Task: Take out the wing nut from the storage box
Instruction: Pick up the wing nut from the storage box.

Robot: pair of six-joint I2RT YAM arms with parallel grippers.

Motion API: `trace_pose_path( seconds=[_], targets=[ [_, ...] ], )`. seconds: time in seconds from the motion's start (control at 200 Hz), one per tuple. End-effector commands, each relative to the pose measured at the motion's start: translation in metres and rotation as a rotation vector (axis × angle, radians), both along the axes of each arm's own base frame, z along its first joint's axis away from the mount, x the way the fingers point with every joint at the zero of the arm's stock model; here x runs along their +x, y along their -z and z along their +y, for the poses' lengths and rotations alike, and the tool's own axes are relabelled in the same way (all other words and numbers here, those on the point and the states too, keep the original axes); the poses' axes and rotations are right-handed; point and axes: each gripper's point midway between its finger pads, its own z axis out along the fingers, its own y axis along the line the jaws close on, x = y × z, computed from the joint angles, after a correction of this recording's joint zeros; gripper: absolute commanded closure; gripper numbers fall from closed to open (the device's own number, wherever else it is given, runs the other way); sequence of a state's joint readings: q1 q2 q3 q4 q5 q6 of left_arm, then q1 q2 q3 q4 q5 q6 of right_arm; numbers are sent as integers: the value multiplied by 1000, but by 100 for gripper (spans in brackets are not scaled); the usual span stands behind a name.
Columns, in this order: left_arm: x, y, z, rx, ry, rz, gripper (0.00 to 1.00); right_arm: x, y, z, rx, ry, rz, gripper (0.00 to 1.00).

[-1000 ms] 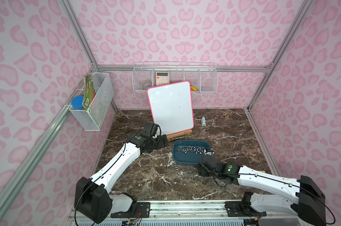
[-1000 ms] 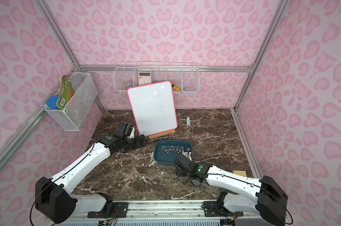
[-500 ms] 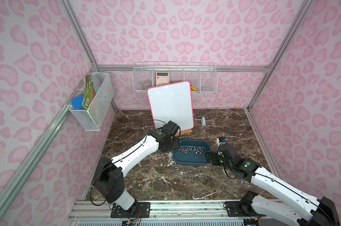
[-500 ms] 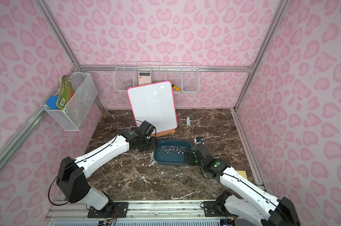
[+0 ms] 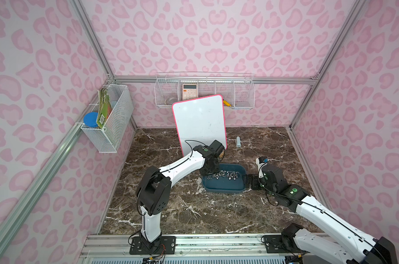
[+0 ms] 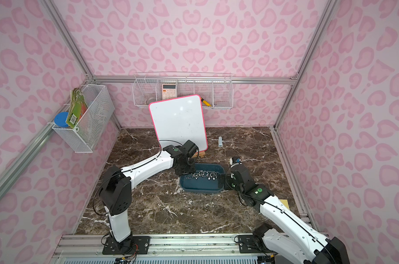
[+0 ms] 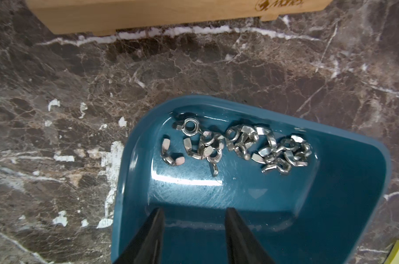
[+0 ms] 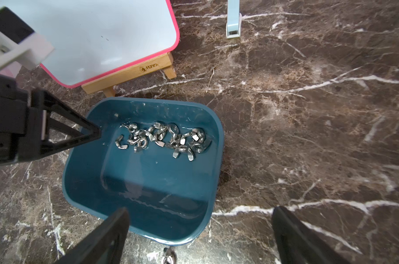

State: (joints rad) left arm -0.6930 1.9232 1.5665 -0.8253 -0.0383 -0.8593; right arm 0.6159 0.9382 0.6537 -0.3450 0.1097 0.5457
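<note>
box (image 7: 274, 205) at tabletop (image 5: 171, 205) middle | wing nuts (image 7: 237, 146) heaped, interlocked, along its wall facing back edge | left gripper (image 7: 194, 210) half-spread, empty, over box's left end | right gripper (image 8: 200, 210) wide, empty, by box's right end | risk: jaws may pinch several nuts or scatter heap; unheld box may slide

In the storage box (image 5: 226, 185), before the whiteboard (image 5: 199, 123), lie wing nuts (image 7: 237, 146).
</note>
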Motion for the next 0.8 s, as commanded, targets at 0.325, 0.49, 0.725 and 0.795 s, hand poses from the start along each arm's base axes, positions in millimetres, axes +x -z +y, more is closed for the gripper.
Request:
trace_pose_path(
  seconds=[0.325, 0.49, 0.725, 0.795],
  targets=[
    [17, 23, 6, 51, -23, 68, 55, 2, -7, -3, 10, 3, -30, 1],
    [25, 25, 5, 38, -18, 74, 55, 3, -5, -4, 7, 5, -21, 1],
    [28, 32, -1, 26, -28, 109, 56, 4, -5, -7, 8, 17, -28, 1],
    [28, 36, -2, 31, -28, 117, 56, 4, -5, -8, 9, 18, -28, 1]
  ],
)
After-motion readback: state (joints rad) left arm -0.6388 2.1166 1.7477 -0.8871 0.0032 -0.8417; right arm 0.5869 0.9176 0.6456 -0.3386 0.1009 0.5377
